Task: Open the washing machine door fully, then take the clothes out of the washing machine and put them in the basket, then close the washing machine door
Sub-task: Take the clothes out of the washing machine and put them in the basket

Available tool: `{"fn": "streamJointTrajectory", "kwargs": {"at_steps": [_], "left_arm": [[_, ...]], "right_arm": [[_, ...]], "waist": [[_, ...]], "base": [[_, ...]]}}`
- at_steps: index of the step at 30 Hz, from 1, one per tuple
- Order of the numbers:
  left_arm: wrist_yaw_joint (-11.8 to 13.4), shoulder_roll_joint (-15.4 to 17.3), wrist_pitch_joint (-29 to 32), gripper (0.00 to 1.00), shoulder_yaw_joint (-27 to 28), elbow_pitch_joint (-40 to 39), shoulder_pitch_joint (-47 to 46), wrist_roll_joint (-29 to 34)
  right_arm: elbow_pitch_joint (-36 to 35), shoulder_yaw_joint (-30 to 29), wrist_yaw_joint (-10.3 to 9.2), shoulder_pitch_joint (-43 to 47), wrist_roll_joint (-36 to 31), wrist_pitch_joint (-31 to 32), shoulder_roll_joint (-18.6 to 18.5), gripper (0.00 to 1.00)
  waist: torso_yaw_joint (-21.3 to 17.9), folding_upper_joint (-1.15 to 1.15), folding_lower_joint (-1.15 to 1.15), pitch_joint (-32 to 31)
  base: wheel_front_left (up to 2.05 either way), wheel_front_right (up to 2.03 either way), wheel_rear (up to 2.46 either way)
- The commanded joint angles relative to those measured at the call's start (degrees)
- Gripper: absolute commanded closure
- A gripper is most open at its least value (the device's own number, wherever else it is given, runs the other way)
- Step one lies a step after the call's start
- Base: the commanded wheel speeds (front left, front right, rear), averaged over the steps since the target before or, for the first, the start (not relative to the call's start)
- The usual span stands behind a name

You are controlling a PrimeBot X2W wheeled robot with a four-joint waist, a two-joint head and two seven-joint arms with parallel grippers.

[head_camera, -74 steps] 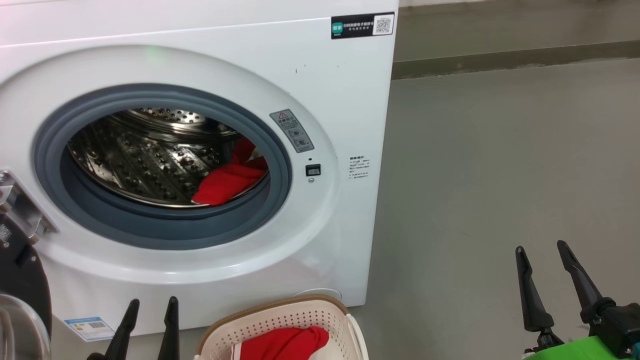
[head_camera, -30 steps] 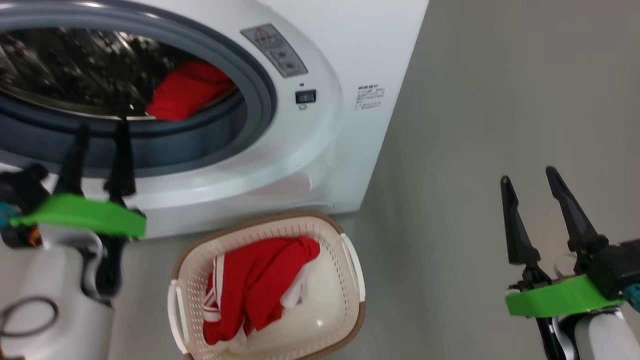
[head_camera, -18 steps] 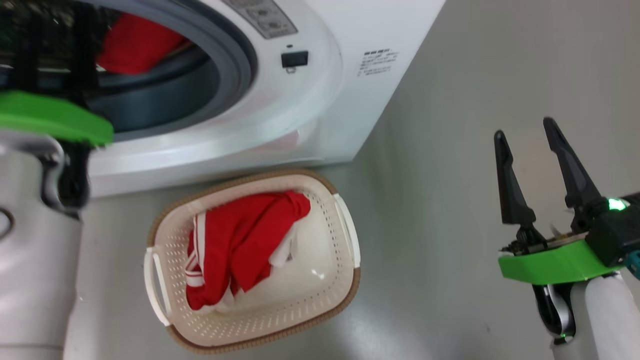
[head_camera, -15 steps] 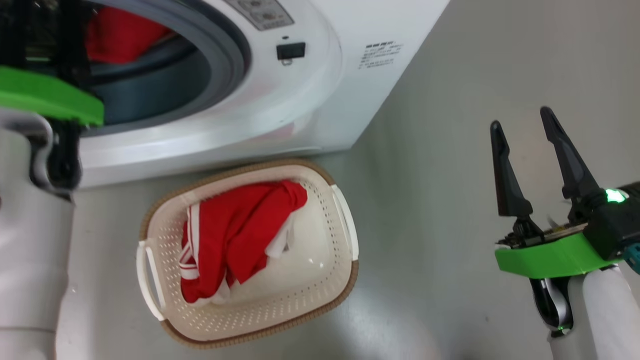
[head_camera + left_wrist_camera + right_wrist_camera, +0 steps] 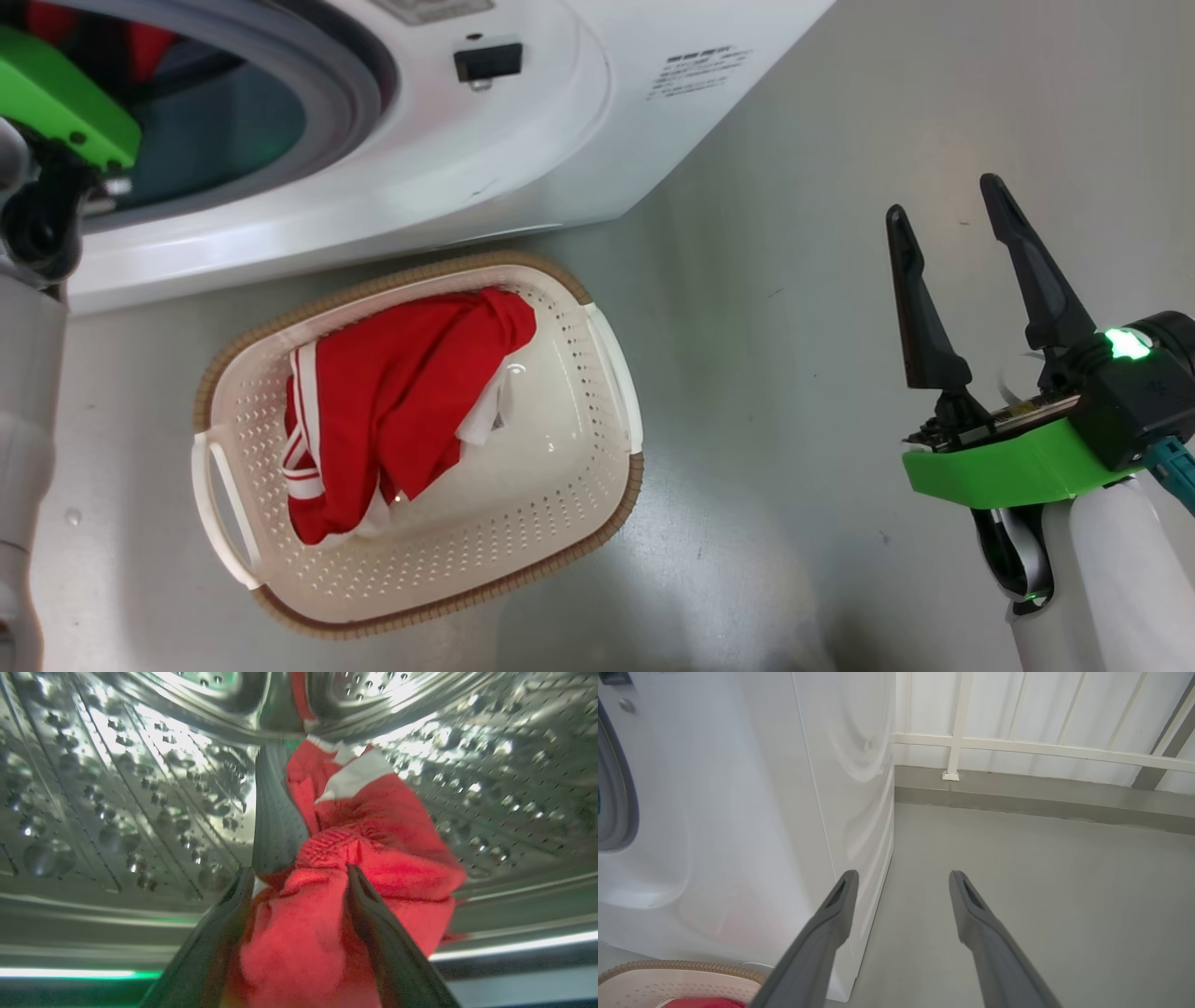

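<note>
The white washing machine [image 5: 560,140] stands at the top left; its door is out of view. My left arm reaches into its opening. In the left wrist view my left gripper [image 5: 299,871] is open inside the steel drum [image 5: 117,788], with its fingers on either side of a heap of red clothes [image 5: 373,826] with a white patch. The cream basket [image 5: 560,485] sits on the floor before the machine and holds more red clothes [image 5: 392,401] with white stripes. My right gripper [image 5: 943,198] hovers open and empty over the floor, to the right of the basket.
A grey drum paddle [image 5: 278,821] stands just left of the heap. In the right wrist view my right gripper [image 5: 903,873] points past the machine's corner [image 5: 738,812] towards a white panelled wall [image 5: 1041,718]. The basket rim [image 5: 668,970] shows at that view's bottom left.
The head camera has tipped down and shifted, so the machine and basket slid in view. My left arm has pushed deeper into the drum. The right gripper has stayed open.
</note>
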Motion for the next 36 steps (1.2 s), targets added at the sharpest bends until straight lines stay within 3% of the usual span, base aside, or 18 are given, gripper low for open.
{"fn": "streamJointTrajectory", "kwargs": {"at_steps": [1, 10, 11, 12, 22, 36], "left_arm": [[-0.3, 3.6, 2.0, 0.0, 0.2, 0.7, -0.8, -0.2], [-0.2, 3.8, 10.9, 0.0, -2.9, 8.9, -2.9, 0.6], [-0.2, 3.7, 11.0, 0.64, -3.0, 9.3, -3.1, 0.7], [-0.2, 3.7, 10.8, 0.98, -3.2, 9.5, -3.3, 0.8], [-0.3, 3.2, 1.9, 1.0, -3.7, 8.9, -3.0, 1.2], [-0.3, 4.2, -13.4, 1.0, -6.2, -0.1, 8.6, -0.5]], "right_arm": [[-1.1, 1.6, 0.35, -0.1, 0.2, -0.4, -0.2, 0.0], [-1.0, 2.3, 0.35, -0.3, 0.8, -0.4, -0.2, 0.0], [-1.0, 2.3, 0.35, -0.2, 1.0, -0.4, -0.2, 0.0], [-1.1, 2.3, 0.35, -0.2, 1.1, -0.4, -0.2, 0.0], [-0.6, 2.0, 0.35, 0.1, 1.7, -0.4, -0.2, 0.0], [0.3, 1.0, 0.35, 2.6, 1.5, -0.4, -0.2, 0.0]], "waist": [[-0.3, 0.0, 0.0, 0.1], [-0.7, 0.0, 0.0, -0.3], [-0.7, 0.0, 0.0, -0.4], [-0.7, 0.0, 0.0, -0.4], [-0.3, 0.0, 0.0, -2.0], [1.2, 0.0, 0.0, -9.4]], "base": [[0.0, 0.0, 0.0], [0.0, 0.0, 0.0], [0.0, 0.0, 0.0], [0.0, 0.0, 0.0], [0.0, 0.0, 0.0], [0.0, 0.0, 0.0]]}}
